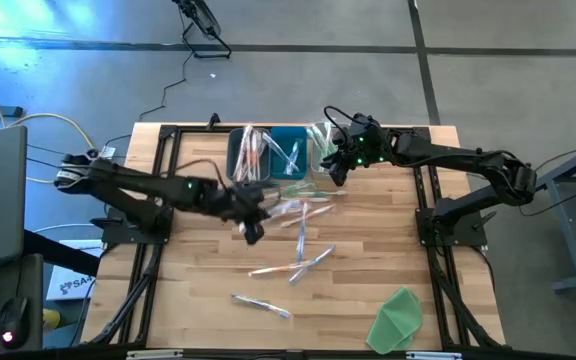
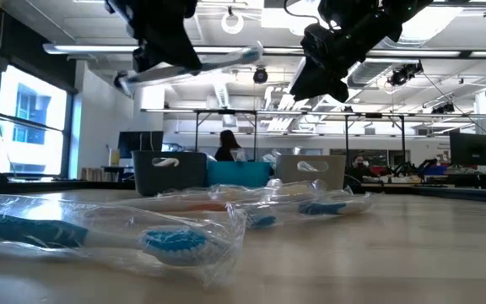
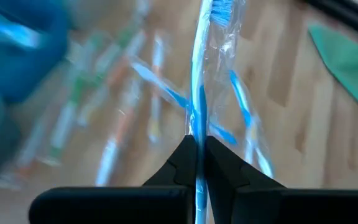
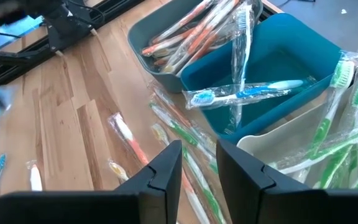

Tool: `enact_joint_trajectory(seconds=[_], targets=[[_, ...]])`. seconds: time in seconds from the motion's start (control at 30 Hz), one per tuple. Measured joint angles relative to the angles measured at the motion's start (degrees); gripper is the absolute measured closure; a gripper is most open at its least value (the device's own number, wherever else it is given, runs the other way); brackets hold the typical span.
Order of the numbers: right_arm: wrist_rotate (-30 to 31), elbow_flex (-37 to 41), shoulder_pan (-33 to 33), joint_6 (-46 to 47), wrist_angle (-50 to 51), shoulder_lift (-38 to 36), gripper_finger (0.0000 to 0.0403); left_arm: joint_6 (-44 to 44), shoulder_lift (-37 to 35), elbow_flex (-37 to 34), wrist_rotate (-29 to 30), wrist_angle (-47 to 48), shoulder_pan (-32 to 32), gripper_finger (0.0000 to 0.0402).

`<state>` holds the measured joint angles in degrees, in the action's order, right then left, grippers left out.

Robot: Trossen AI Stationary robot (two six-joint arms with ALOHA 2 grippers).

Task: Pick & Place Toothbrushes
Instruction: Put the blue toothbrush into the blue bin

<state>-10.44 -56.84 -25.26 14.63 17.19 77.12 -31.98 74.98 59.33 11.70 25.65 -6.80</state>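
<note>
Several wrapped toothbrushes point(image 1: 299, 216) lie loose on the wooden table, and one blue one point(image 2: 167, 243) lies close to the low camera. More toothbrushes fill three bins at the far edge: grey point(image 4: 140, 38), blue point(image 4: 284, 50) and pale point(image 4: 272, 138). My left gripper point(image 3: 197, 149) hangs above the table's middle point(image 1: 252, 228), shut on a blue toothbrush point(image 3: 199, 74) in clear wrap. My right gripper point(image 4: 199, 155) hovers open in front of the bins point(image 1: 336, 174), with nothing between its fingers. My left gripper pinches the handle point(image 3: 197, 127) of the blue toothbrush, wrapper and all, between its two fingers. The brush runs on past the fingertips, with its bristle head point(image 3: 220, 6) at the far end. In the low view the brush point(image 2: 213, 61) hangs nearly level, clear of the table.
A green cloth point(image 1: 398, 318) lies at the table's near right corner. Black frame rails point(image 1: 158, 200) run along the left and right sides of the table. A blue toothbrush point(image 4: 247, 93) lies across the blue bin's rim.
</note>
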Motion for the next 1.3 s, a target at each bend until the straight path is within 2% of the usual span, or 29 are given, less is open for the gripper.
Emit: enact_joint_trajectory(seconds=[0.3, 0.47, 0.77, 1.0, 1.13, 1.3], targets=[[1.7, 0.0, 0.0, -1.2, -0.3, 0.0, 0.031, 10.9, -1.8, 0.0, -2.6, -6.9, 14.1, 0.0394], [2.2, 0.0, 0.0, -1.1, -0.9, 0.0, 0.031, 13.5, -1.8, 0.0, -7.3, -11.7, 21.8, 0.0394], [6.7, 0.0, 0.0, -1.0, -6.3, 0.0, 0.031, 16.3, -1.3, 0.0, -17.9, -19.5, 34.7, 0.0394], [9.2, 0.0, 0.0, 0.6, -11.2, 0.0, 0.031, 16.5, 0.9, 0.0, -21.3, -23.6, 40.2, 0.0394], [9.0, 0.0, 0.0, 0.4, -13.2, 0.0, 0.031, 12.7, 5.0, 0.0, -23.6, -28.3, 41.0, 0.0394], [9.0, 0.0, 0.0, -1.4, -13.4, 0.0, 0.031, 8.7, 11.3, 0.0, -23.1, -36.7, 40.9, 0.0394]])
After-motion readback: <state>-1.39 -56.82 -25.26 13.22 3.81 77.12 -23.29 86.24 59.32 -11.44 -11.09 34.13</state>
